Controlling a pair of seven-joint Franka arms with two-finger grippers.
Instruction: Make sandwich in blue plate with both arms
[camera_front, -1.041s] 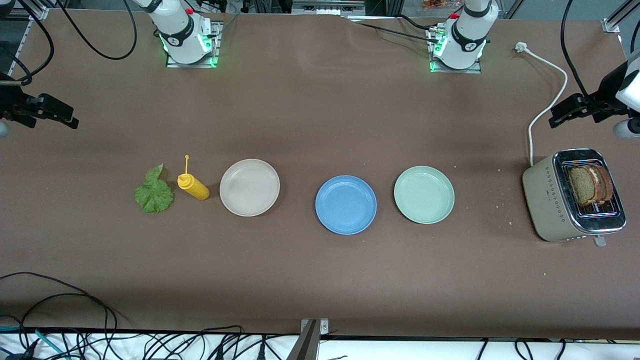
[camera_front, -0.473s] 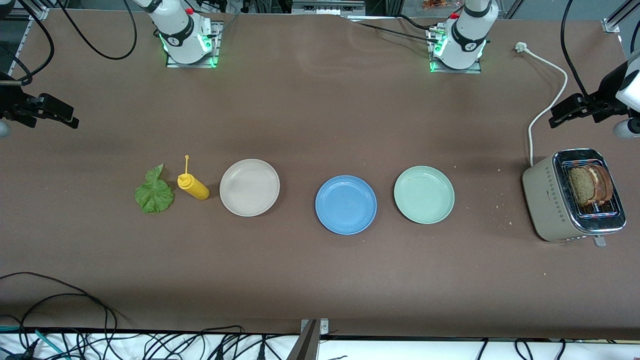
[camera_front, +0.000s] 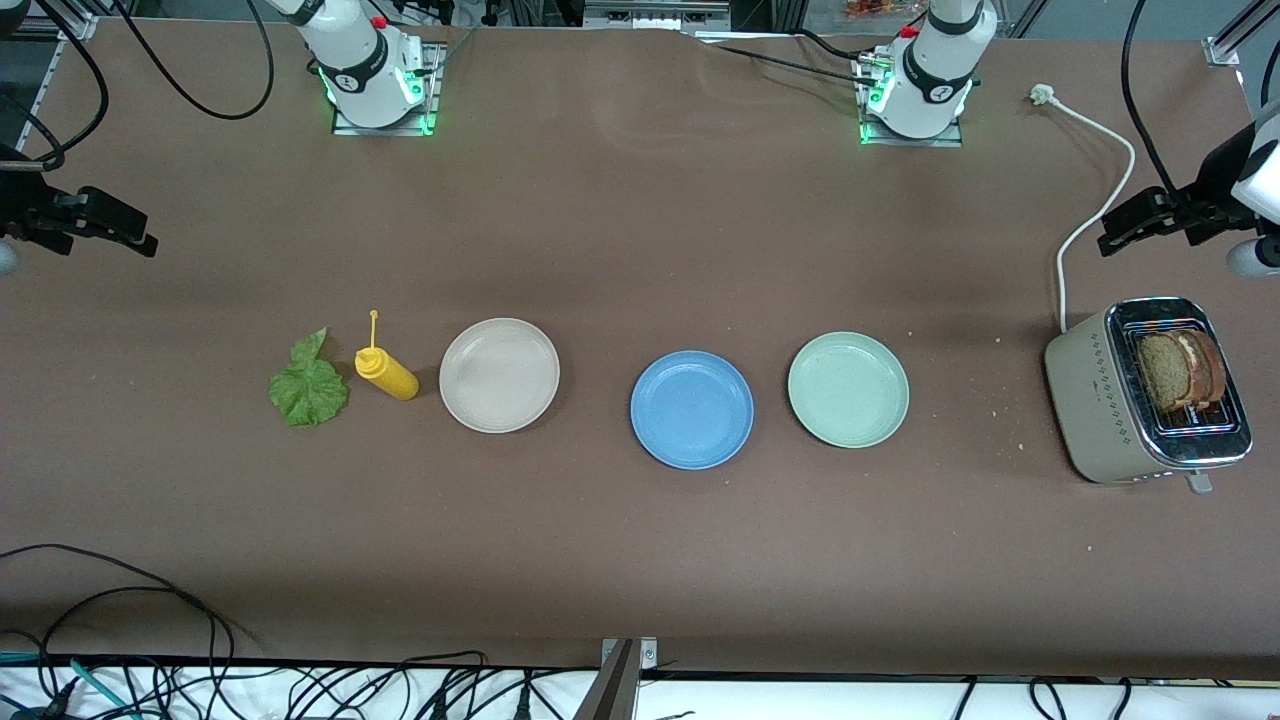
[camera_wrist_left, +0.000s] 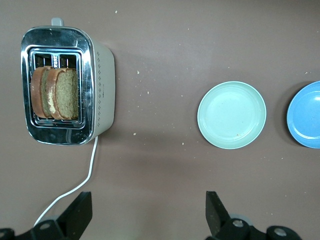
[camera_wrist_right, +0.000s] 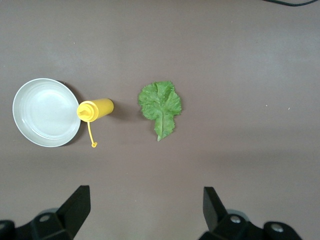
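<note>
The blue plate (camera_front: 692, 409) (camera_wrist_left: 306, 121) lies bare mid-table, between a beige plate and a pale green one. Two brown bread slices (camera_front: 1180, 370) (camera_wrist_left: 56, 93) stand in the toaster (camera_front: 1110, 400) (camera_wrist_left: 102, 85) at the left arm's end. At the right arm's end a green lettuce leaf (camera_front: 308, 385) (camera_wrist_right: 160, 105) lies flat on the table. My left gripper (camera_front: 1120, 232) (camera_wrist_left: 148, 200) hangs open and holds nothing, high over the table beside the toaster. My right gripper (camera_front: 135, 238) (camera_wrist_right: 145, 192) hangs open and holds nothing, over bare table near the lettuce.
A yellow squeeze bottle (camera_front: 387, 372) (camera_wrist_right: 96, 109) stands upright between the lettuce and the beige plate (camera_front: 499, 375) (camera_wrist_right: 45, 112). The pale green plate (camera_front: 848, 389) (camera_wrist_left: 231, 115) sits between the blue plate and the toaster. The toaster's white cable (camera_front: 1090, 220) runs toward the left arm's base.
</note>
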